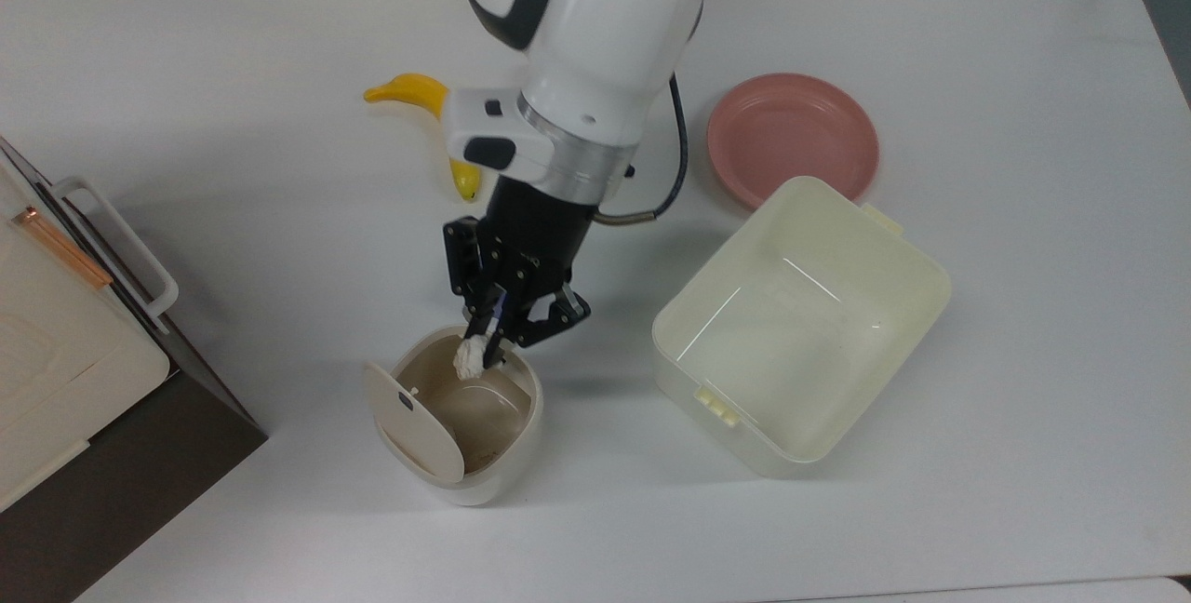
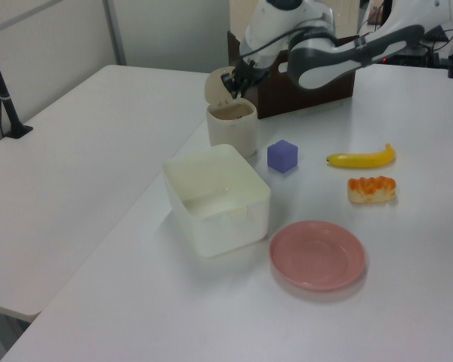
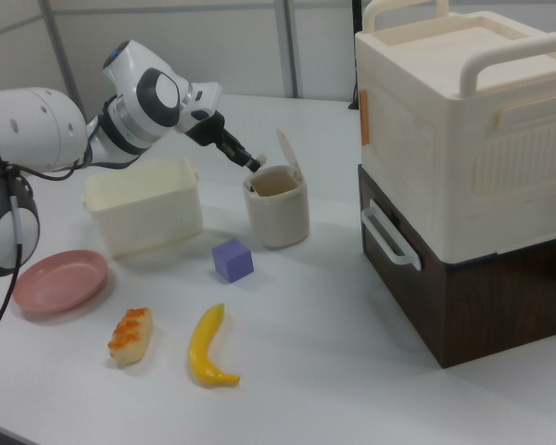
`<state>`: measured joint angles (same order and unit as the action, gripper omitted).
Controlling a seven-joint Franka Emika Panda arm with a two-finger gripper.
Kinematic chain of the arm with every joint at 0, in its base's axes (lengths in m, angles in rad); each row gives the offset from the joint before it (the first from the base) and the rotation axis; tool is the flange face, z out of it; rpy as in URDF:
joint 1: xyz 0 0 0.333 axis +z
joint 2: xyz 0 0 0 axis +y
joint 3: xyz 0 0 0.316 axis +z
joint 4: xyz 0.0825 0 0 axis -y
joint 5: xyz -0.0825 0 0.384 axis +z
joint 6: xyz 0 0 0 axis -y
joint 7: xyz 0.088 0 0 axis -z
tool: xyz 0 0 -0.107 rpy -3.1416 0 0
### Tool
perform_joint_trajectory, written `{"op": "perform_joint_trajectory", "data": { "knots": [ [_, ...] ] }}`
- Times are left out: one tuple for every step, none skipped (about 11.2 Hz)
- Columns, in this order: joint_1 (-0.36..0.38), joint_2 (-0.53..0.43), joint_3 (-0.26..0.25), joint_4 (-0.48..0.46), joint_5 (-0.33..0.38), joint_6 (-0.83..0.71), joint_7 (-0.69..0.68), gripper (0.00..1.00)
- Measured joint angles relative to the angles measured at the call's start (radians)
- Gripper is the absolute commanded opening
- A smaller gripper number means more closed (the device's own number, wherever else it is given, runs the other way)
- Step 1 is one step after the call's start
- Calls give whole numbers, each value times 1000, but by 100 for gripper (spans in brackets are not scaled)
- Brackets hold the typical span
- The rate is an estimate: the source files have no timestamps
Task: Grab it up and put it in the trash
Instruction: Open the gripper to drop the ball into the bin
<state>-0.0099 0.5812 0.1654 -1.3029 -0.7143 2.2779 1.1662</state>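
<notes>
The tiny white crumpled paper ball point(image 1: 468, 358) hangs over the open mouth of the trash point(image 1: 495, 484), a small rounded beige bin with a tan inside. My gripper point(image 1: 480, 342) is shut on the ball and points down at the bin's rim nearest the arm. The bin's round lid point(image 1: 410, 422) is swung open toward the top view's left. In the left view the gripper point(image 2: 233, 81) sits just above the bin point(image 2: 232, 131). In the right view the gripper point(image 3: 251, 167) hovers at the bin's point(image 3: 278, 221) top edge.
A purple cube point(image 2: 282, 155) stands beside the bin, under the arm in the top view. A larger cream tub point(image 1: 933, 279) and a pink plate point(image 1: 792, 140) lie toward the top view's right. A banana point(image 2: 361, 158) and a bread loaf point(image 2: 371, 188) are farther off. A stacked cream-and-brown box point(image 3: 463, 158) stands close to the bin.
</notes>
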Motion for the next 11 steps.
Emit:
{"op": "perform_joint_trajectory", "data": {
  "knots": [
    [9,22,0,17,-15,0,1,28],
    [13,31,-1,24,-22,0,1,44],
    [14,33,-1,28,-22,0,1,74],
    [14,33,-1,30,-22,0,1,100],
    [14,33,-2,31,-22,0,1,100],
    [14,33,-3,32,-22,0,1,100],
    [14,33,-3,35,-22,0,1,100],
    [14,32,-3,39,-22,0,1,100],
    [14,30,-3,40,-22,0,1,100],
    [15,26,-3,40,-22,0,1,100],
    [16,17,-2,35,-22,-9,-19,100]
  ]
}}
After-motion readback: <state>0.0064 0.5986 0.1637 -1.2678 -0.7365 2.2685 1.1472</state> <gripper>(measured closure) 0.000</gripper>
